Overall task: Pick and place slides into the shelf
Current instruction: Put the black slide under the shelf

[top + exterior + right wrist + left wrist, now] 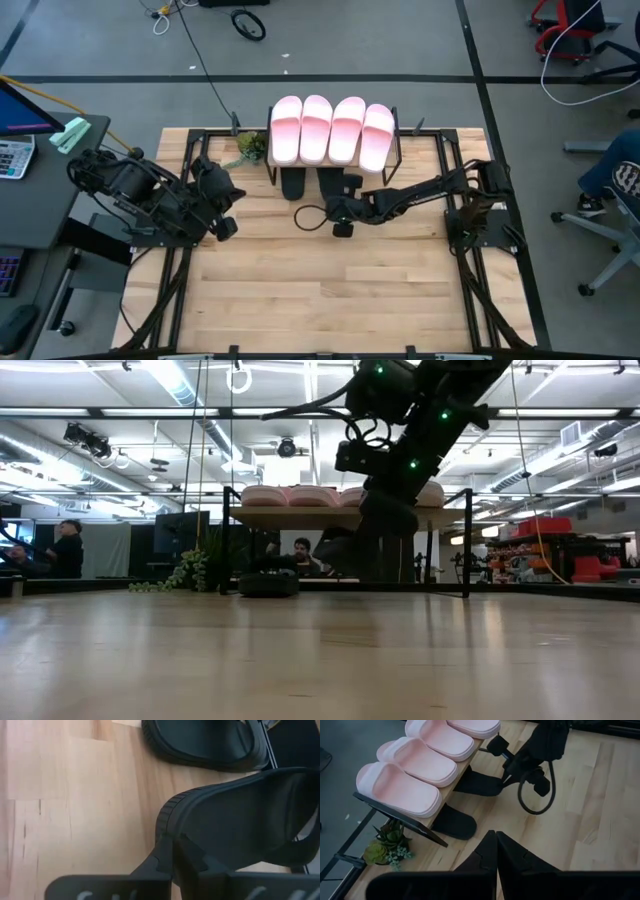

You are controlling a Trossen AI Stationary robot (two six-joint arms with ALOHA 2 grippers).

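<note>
Shelf sits at far centre of the tabletop, w/ four pink slides side by side on its top board, toes twd the far edge. Two black slides are on the lower level, under the board: left black slide pokes out on the near side, lying flat on the tabletop; right black slide is just beside it, to its right.

Right hand is near the shelf's near edge, arm reaching in from the right side. Its fingers are pinched shut on the rim of the right black slide's heel end; the slide looks tilted, heel raised off the wood, other black slide lying just beyond it. Low view shows the right arm coming down in front of the shelf, black slide on the tabletop below the board.

Left hand is at the left-centre of the tabletop, well apart from the shelf, fingers closed together, holding nothing. Small plant stands just left of the shelf. People visible in the room behind.
</note>
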